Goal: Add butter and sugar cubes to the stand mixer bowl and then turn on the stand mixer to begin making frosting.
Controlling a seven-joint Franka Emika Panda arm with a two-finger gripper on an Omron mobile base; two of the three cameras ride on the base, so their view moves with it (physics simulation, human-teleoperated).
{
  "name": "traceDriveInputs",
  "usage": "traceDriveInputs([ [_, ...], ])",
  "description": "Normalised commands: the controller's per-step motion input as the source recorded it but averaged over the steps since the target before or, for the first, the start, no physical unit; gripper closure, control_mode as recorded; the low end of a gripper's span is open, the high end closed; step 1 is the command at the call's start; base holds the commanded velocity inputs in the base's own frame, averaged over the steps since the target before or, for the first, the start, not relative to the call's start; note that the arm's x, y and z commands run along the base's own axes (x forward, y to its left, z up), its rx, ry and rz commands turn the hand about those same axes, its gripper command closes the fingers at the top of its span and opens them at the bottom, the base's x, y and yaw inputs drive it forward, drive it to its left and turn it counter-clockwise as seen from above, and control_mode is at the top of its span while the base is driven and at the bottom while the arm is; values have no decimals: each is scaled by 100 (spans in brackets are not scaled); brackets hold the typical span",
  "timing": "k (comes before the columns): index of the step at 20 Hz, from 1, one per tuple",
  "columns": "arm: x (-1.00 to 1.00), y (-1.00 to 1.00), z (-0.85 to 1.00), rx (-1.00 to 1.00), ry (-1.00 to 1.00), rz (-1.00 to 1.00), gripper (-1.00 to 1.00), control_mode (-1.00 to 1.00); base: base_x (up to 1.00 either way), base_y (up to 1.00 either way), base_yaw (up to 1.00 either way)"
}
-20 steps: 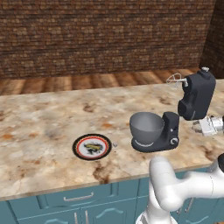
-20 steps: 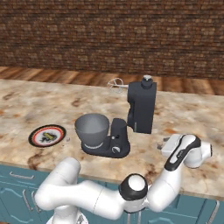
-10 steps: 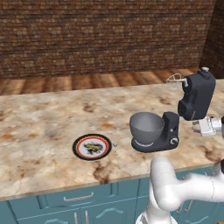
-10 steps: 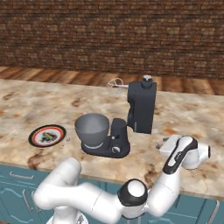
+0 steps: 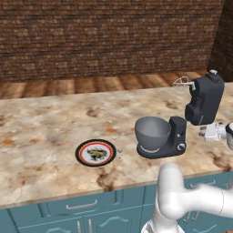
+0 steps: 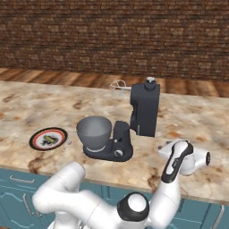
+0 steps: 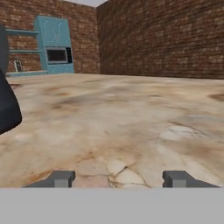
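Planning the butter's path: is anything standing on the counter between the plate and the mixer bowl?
A small pale object is. The plate lies left of the bowl with that object between them, and the bowl is open on top.

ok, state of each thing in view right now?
Mixer: head tilted up and back, whisk clear of the bowl.
Bowl: seated on the mixer base, looks empty.
Plate: flat on the counter, left of the bowl, yellow butter on it.
Gripper: fingers apart, nothing between them.

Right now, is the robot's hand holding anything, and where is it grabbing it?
No, nothing is held. The gripper has its two fingertips standing apart over the bare marble counter, with nothing between them.
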Motion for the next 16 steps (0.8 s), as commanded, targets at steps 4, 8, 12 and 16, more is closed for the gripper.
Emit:
traceDriveInputs([
  [4,0,-1,-18,-1,1,-19,100,-100,0,0,0],
  [8,-3,-16,-3,0,1,-17,100,-100,0,0,0],
  [12,-22,-10,27,0,0,-13,100,-100,0,0,0],
  [16,-66,-12,70,0,1,-10,100,-100,0,0,0],
])
